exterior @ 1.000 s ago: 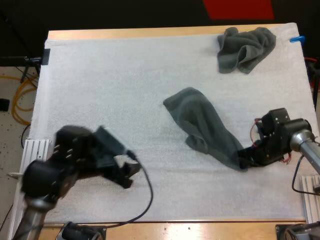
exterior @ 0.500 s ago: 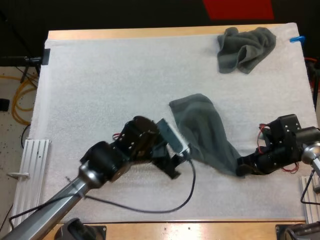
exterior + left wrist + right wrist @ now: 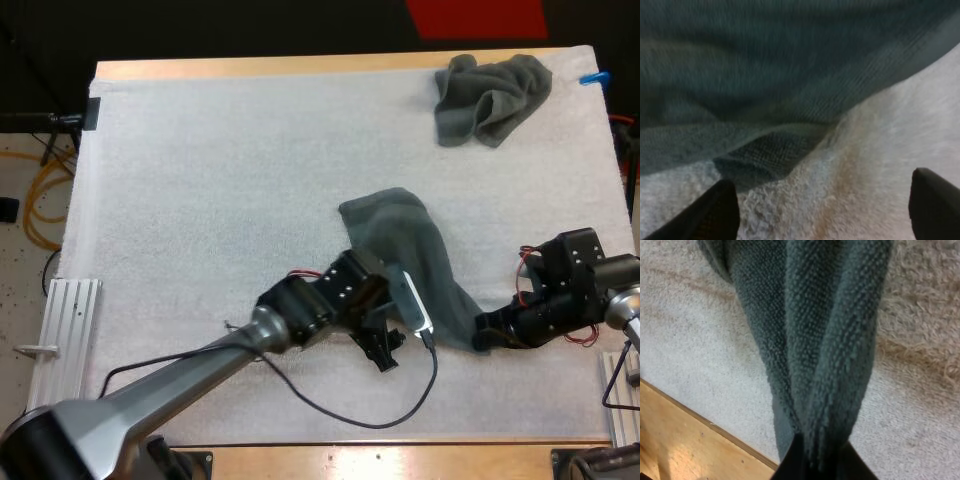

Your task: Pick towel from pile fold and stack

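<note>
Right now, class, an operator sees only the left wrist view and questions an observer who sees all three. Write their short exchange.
Operator: Does anything hold this towel?
Observer: Yes. The right gripper is shut on one end of the towel.
Operator: Is there another towel?
Observer: A crumpled towel lies at the far right corner of the mat.
</note>
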{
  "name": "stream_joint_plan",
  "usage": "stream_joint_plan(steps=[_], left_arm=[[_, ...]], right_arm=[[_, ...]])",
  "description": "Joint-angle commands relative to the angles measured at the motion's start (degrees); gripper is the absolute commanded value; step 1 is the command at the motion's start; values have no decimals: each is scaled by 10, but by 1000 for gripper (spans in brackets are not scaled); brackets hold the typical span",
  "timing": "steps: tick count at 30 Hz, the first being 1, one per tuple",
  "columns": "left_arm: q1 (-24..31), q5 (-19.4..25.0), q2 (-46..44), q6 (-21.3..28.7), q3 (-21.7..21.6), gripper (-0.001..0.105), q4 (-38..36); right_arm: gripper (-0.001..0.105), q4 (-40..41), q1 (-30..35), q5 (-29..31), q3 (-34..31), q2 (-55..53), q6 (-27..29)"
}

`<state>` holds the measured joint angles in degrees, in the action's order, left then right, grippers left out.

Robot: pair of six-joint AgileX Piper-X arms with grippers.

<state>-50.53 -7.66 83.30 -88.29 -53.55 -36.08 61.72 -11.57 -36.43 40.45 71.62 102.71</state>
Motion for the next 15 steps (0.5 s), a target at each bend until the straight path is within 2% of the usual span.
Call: stream_joint_plan(steps=[1,5,11,15], left_arm=[[-3,35,15,3,-5,67,9],[-2,85,68,3,-17,67,9],[-2,39,123,3,-62,67,9],[-3,40,152,3,-78,67,2]], right_arm=[[0,1,-1,-8,1,-3,4],[0,1,-1,-8,1,-3,4],[0,1,-1,-8,1,-3,4],[0,1,-1,-8,1,-3,4]])
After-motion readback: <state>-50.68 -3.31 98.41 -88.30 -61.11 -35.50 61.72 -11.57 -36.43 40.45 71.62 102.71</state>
